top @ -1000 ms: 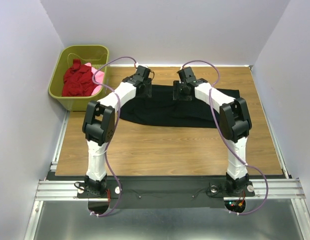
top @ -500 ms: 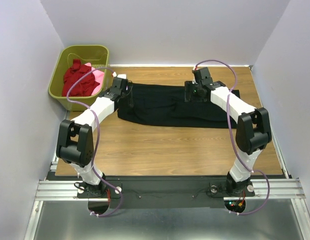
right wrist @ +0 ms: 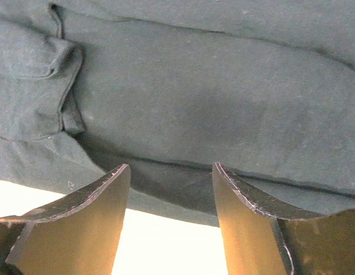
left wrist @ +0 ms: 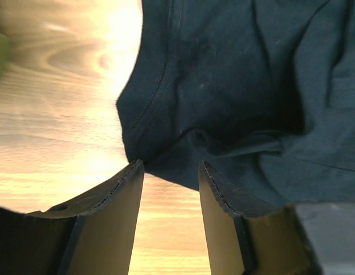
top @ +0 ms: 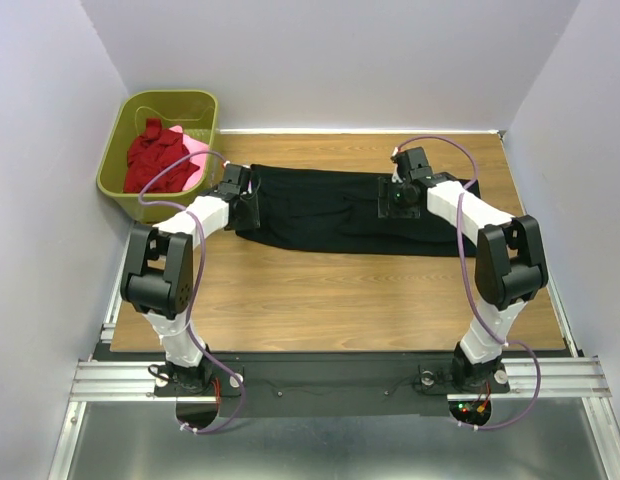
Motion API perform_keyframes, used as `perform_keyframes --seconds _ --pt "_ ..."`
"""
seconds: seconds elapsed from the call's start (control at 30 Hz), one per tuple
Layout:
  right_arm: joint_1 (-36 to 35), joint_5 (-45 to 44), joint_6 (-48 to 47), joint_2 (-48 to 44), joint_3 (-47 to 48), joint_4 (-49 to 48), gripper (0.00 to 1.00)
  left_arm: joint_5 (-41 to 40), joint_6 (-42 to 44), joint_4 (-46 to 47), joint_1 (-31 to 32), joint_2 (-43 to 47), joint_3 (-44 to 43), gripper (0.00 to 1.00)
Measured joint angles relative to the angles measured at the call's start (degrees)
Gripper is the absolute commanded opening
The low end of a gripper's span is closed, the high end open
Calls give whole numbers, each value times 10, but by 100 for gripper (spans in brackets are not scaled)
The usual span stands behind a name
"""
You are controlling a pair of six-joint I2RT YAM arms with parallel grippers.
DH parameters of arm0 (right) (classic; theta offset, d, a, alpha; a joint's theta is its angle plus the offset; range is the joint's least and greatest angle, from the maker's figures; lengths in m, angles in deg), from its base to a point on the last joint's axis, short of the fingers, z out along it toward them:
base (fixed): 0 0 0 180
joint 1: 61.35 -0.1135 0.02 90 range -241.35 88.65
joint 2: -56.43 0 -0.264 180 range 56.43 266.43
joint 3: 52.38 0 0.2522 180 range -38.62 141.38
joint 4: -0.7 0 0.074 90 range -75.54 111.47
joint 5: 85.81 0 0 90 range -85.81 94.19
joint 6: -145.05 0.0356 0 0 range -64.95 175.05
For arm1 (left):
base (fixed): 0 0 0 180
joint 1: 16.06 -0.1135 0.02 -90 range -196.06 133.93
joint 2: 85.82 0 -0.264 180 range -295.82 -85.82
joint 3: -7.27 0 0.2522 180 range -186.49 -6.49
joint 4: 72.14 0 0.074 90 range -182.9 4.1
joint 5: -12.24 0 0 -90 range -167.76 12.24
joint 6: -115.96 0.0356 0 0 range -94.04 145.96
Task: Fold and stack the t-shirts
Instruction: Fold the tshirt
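The black t-shirt (top: pixel 330 208) lies folded into a long band across the far half of the wooden table. My left gripper (top: pixel 252 207) is open at its left end; in the left wrist view the cloth's corner (left wrist: pixel 166 154) lies just ahead of the open jaws (left wrist: pixel 170 172). My right gripper (top: pixel 398 205) is open over the band's right part; the right wrist view shows the shirt's near edge (right wrist: pixel 177 195) between the open jaws (right wrist: pixel 170 172). Neither holds cloth. A dark red shirt (top: pixel 153 158) and a pink shirt (top: pixel 195 152) lie in the basket.
The olive-green basket (top: pixel 122 140) stands on the table's far left corner. Bare wood (top: pixel 330 300) lies between the shirt and the arm bases. White walls close in the left, far and right sides.
Both arms swung outward from the band's middle, the left to its left end and the right toward its right part, and the left lowered toward the cloth. The shirt lies as before.
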Motion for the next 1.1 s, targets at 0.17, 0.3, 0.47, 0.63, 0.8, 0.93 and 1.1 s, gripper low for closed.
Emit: perform_keyframes --seconds 0.17,0.3,0.47,0.63,0.8,0.93,1.1 --pt "8 18 0 0 0 -1 64 2 5 0 0 -26 0 43" --pt "11 28 0 0 0 -1 64 2 7 2 0 -35 0 44" --pt "11 35 0 0 0 -1 64 1 9 5 0 -36 0 45" --pt "11 38 1 0 0 -1 63 -3 12 8 0 -36 0 45" --pt "11 40 1 0 0 -1 63 -2 24 8 0 -36 -9 43" --pt "14 40 1 0 0 -1 63 2 29 10 0 -40 -16 24" --pt "18 40 1 0 0 -2 63 8 36 8 0 -50 -19 8"
